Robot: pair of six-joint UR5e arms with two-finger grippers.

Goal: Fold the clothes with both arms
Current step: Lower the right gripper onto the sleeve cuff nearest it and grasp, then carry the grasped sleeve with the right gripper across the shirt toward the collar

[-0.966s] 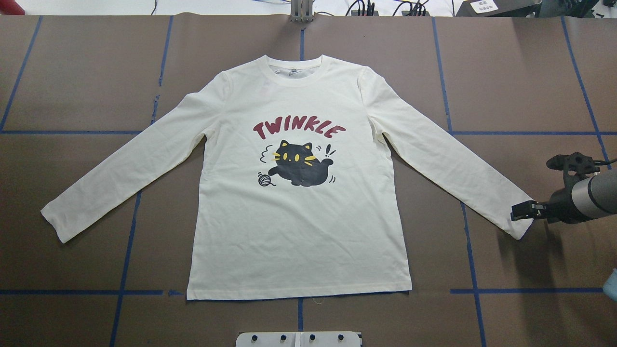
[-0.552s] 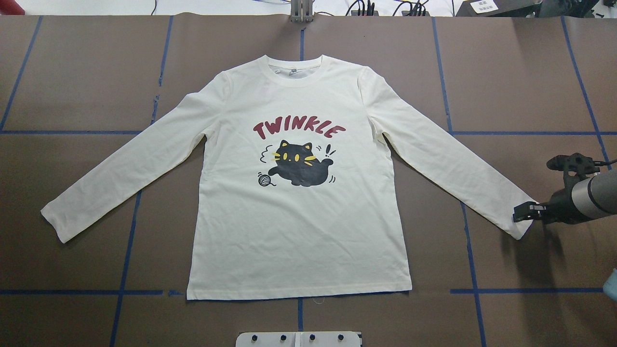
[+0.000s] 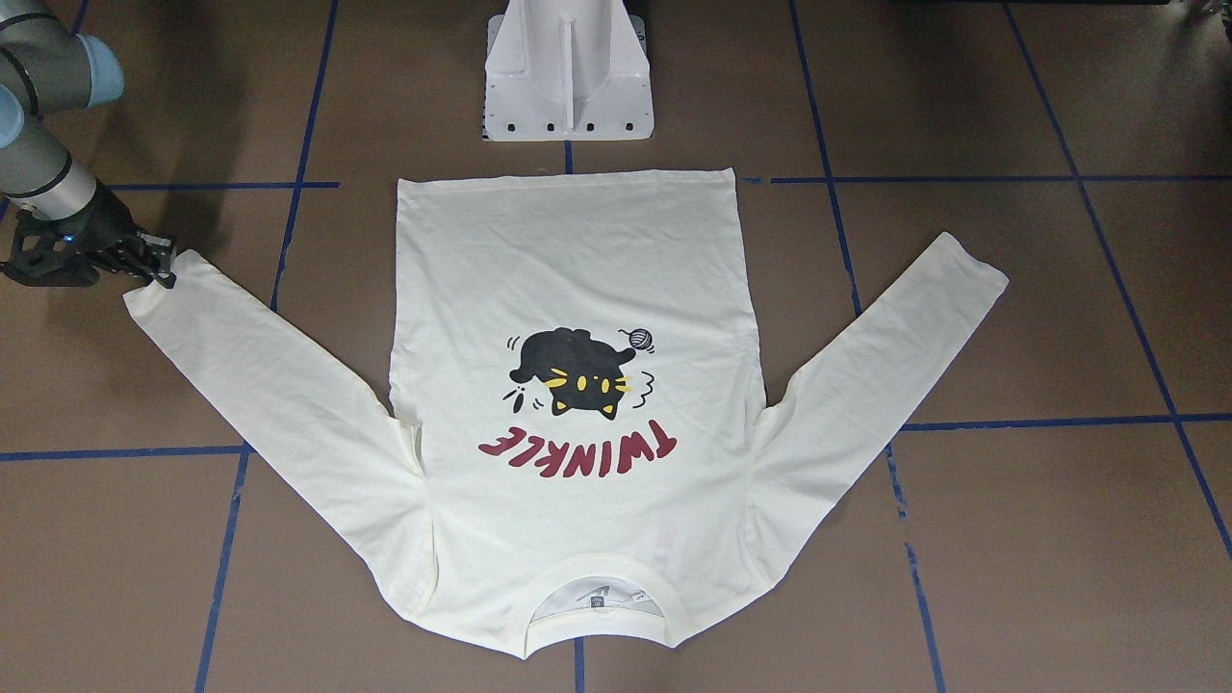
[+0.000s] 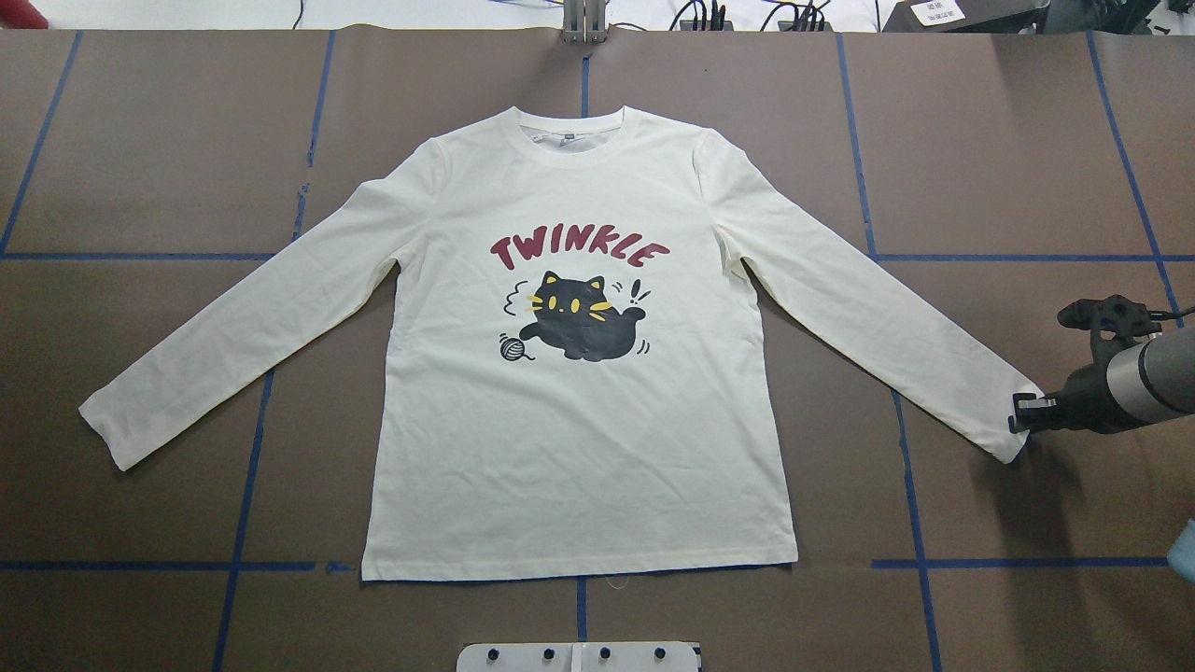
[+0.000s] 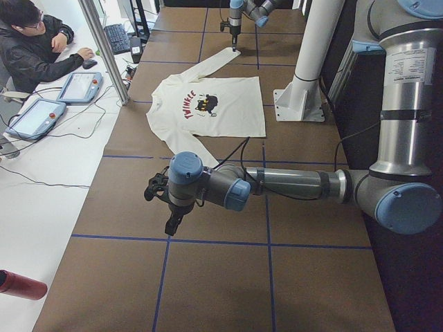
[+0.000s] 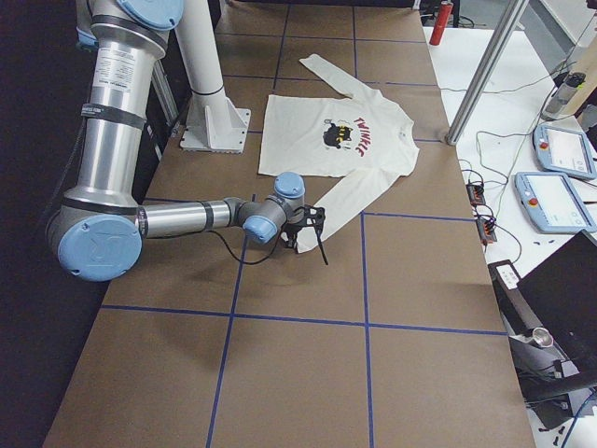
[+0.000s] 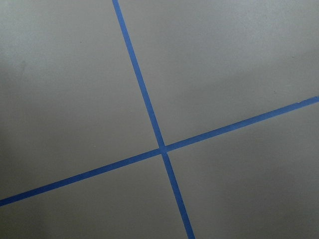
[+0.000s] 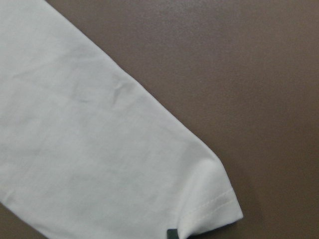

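The cream long-sleeved T-shirt [image 4: 579,448] lies flat and print-up on the brown table, both sleeves spread out; it also shows in the front view [image 3: 568,279]. My right gripper [image 4: 1022,415] is at the end of the sleeve on the overhead view's right, seen in the front view [image 3: 159,268] too. The right wrist view shows the cuff [image 8: 209,199] bunched around one dark fingertip [image 8: 172,234], so the gripper looks shut on the cuff. My left gripper [image 5: 171,225] hangs over bare table past the other sleeve; I cannot tell whether it is open or shut.
The white pedestal base [image 3: 568,96] stands just behind the shirt's hem. Blue tape lines [image 7: 162,148] cross the brown table. An operator [image 5: 34,48] sits at a side bench with teach pendants, beside a metal post [image 5: 104,48]. A red bottle [image 5: 21,285] lies there.
My right gripper has moved a little outward, toward the overhead view's right, and the cuff end has shifted slightly the same way. The rest of the shirt has not moved.
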